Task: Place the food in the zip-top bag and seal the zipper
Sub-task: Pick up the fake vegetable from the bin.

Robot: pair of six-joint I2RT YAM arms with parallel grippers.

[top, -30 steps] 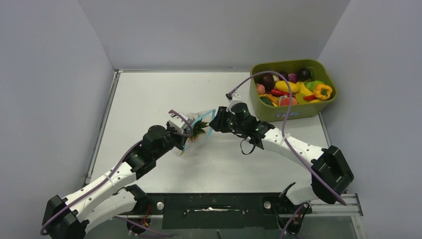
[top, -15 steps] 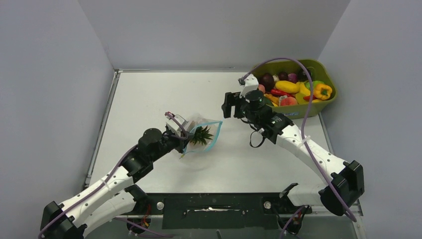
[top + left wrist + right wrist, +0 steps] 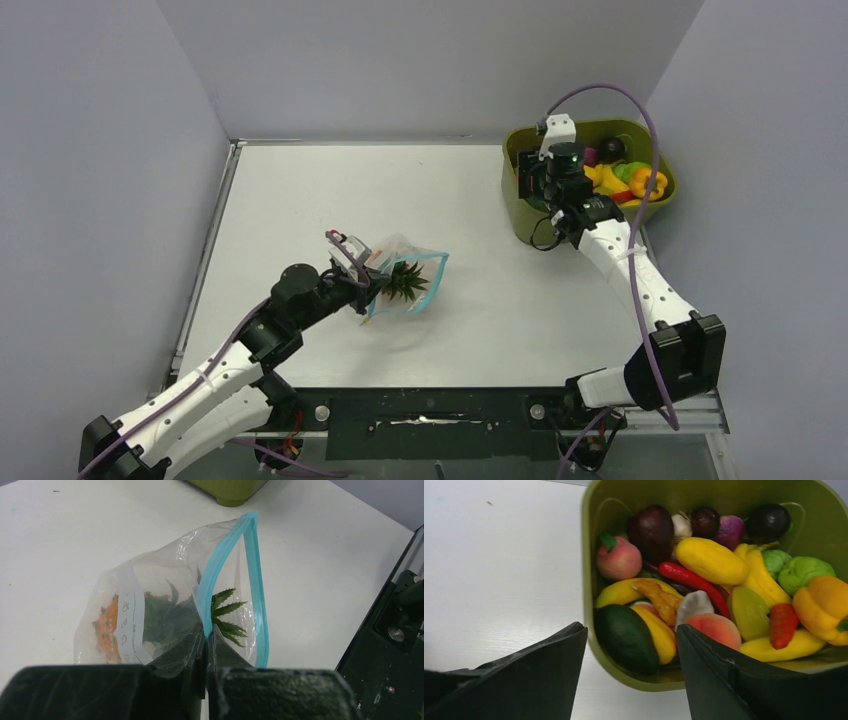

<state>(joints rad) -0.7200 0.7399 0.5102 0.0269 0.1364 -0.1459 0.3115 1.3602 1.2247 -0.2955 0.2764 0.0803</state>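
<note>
Right gripper (image 3: 630, 630) has swung over the olive-green tub (image 3: 589, 555) of toy food (image 3: 711, 560) (far-right corner), jaws spread; left gripper (image 3: 206, 635) pinches the zip-top bag (image 3: 150, 580) at its zipper (image 3: 252, 570).

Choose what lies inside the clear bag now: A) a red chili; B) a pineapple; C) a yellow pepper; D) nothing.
B: the pineapple, with orange body and green crown, shows through the zip-top bag, which the left pincer pinches at its edge.

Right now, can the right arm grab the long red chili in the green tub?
Probably yes. The right gripper hangs open over the near rim of the tub, and the red chili lies near the top, mostly uncovered.
</note>
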